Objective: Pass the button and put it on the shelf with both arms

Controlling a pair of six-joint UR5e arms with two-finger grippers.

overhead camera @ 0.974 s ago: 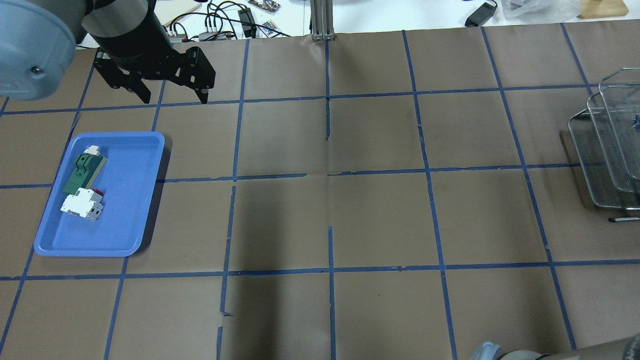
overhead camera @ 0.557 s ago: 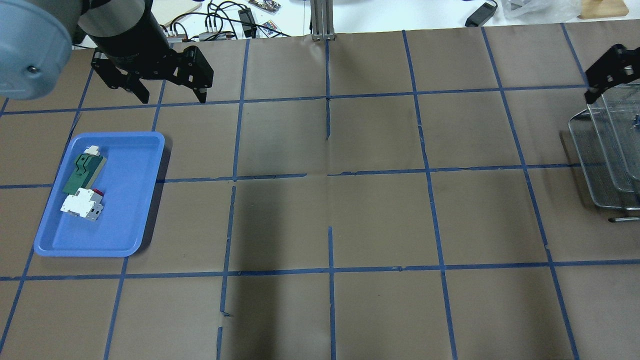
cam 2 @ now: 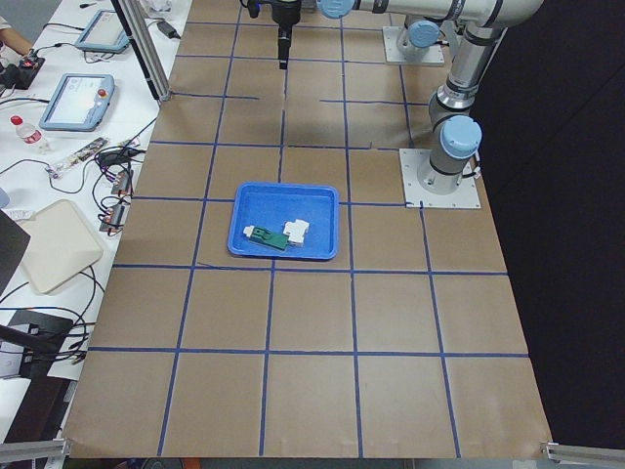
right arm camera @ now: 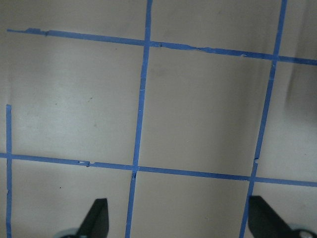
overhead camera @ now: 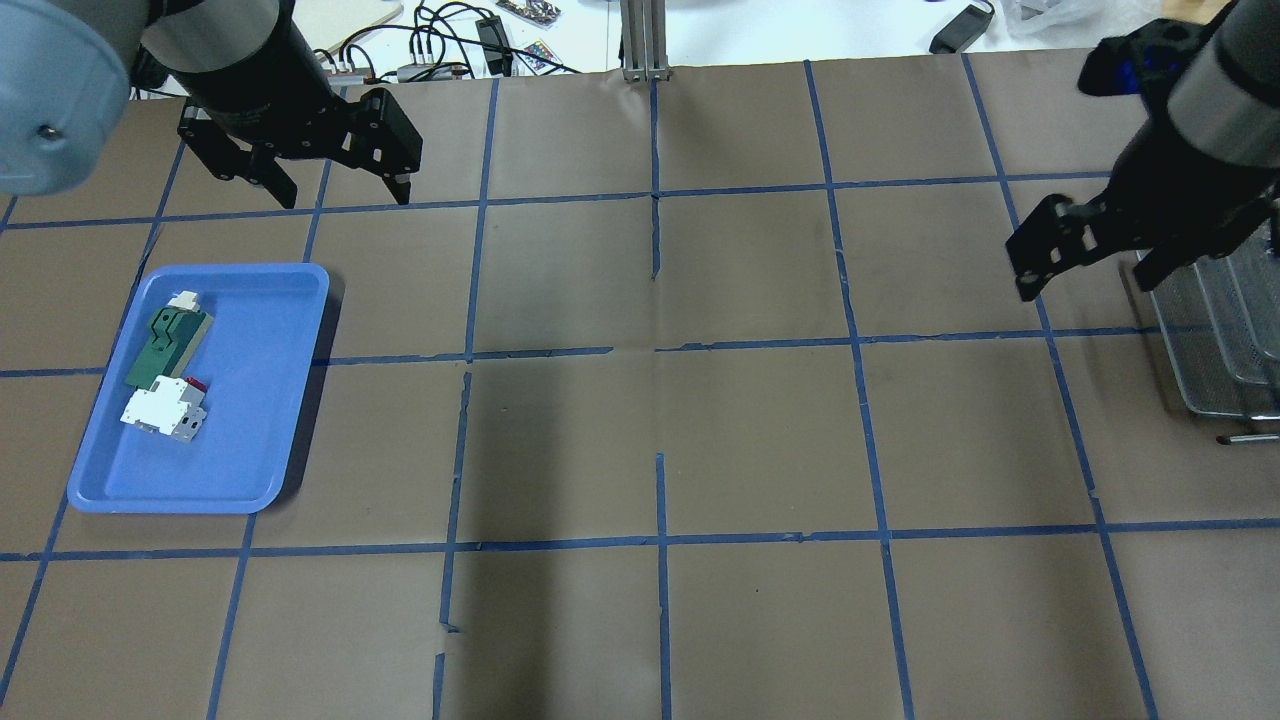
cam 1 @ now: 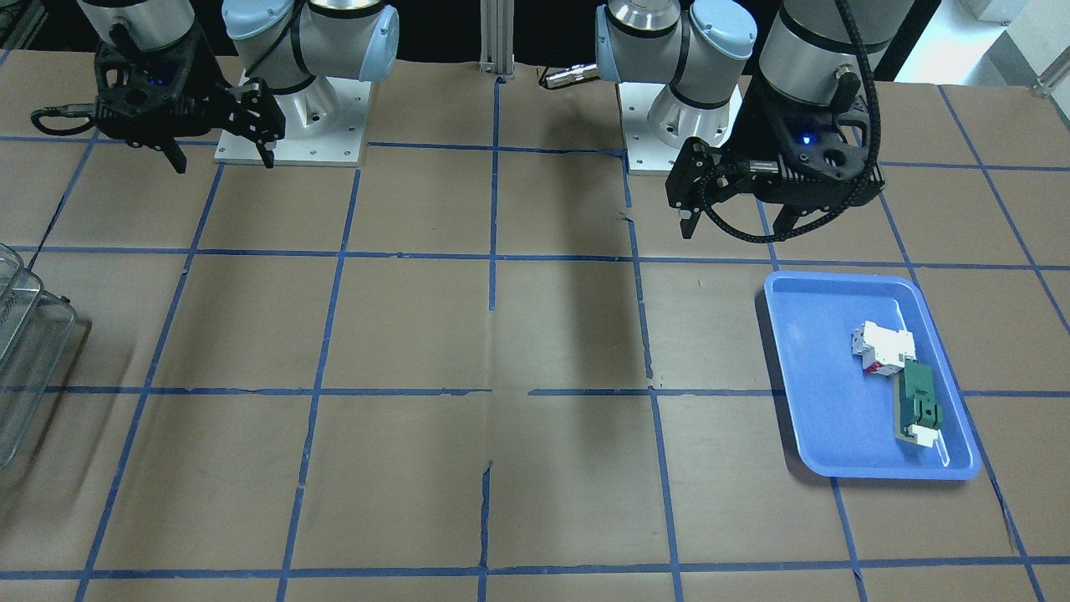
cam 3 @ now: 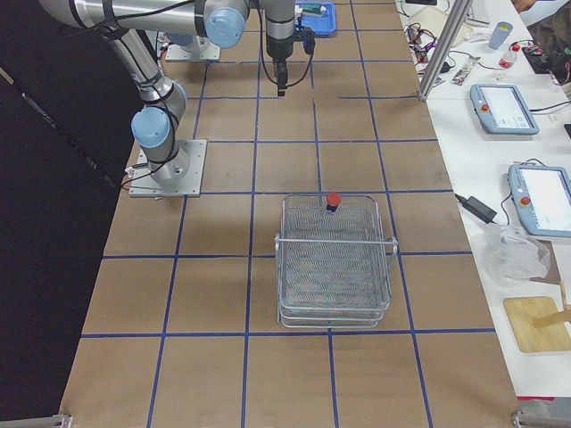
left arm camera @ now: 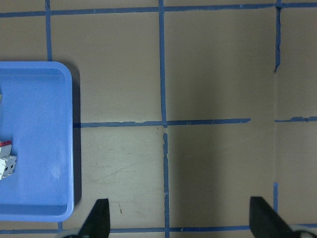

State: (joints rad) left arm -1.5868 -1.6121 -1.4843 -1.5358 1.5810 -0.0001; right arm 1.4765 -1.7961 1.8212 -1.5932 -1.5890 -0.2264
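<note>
Seen from overhead, the left gripper (overhead camera: 340,195) hangs over the table (overhead camera: 760,430) just past the far end of the blue tray (overhead camera: 250,420). Its fingers are spread wide with nothing between them. Its own wrist camera confirms this, showing two dark fingertips (left arm camera: 99,218) far apart over bare paper and part of the tray. A white block (overhead camera: 165,412) and a green part (overhead camera: 168,345) lie touching each other in the tray.

Farther right, the right gripper (overhead camera: 1088,280) hovers beside the shelf (overhead camera: 1215,330), also spread open and empty. The front view shows the same of it (cam 1: 223,160).

Neither of these views shows the button. Overhead, the shelf runs off the frame edge and the right arm covers part of it. In the front view only a corner of the wire is visible. The camera at the robot's right end shows the whole shelf (cam 3: 335,259), with the button (cam 3: 334,201) standing red cap up at the end nearer the arms. It appears to sit on the top tier, close to the rim. At that size its lower body is hard to make out.
</note>
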